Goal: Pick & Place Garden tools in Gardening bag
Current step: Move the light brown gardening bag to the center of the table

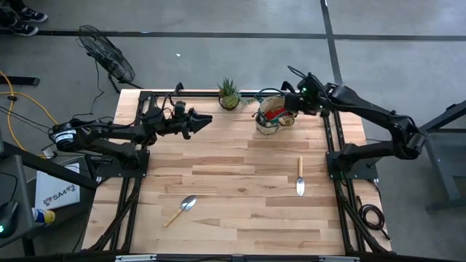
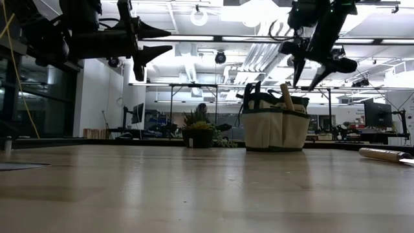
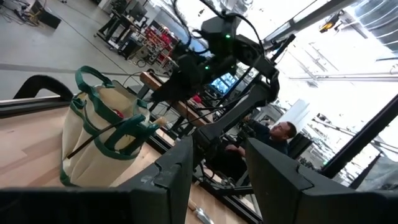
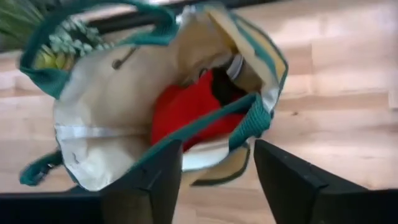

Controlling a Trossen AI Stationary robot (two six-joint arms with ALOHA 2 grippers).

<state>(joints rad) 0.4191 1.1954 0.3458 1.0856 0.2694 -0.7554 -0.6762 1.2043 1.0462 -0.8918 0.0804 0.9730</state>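
Your right gripper [image 1: 290,102] hovers over the bag [image 1: 275,116], red glove [image 1: 273,111] inside; two trowels [image 1: 180,211] [image 1: 299,177] lie on the table [image 1: 240,218].

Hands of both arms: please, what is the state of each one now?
Left hand: open, holding nothing, above the table.
Right hand: open, holding nothing, above the gardening bag.

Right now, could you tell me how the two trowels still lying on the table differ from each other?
The left trowel lies slanted near the table's front, blade toward the back; the right trowel lies straight, blade toward the front, closer to the bag. The left one's blade looks rounder, the right one's narrower. Both have wooden handles and silver blades, and neither is touched by a gripper.
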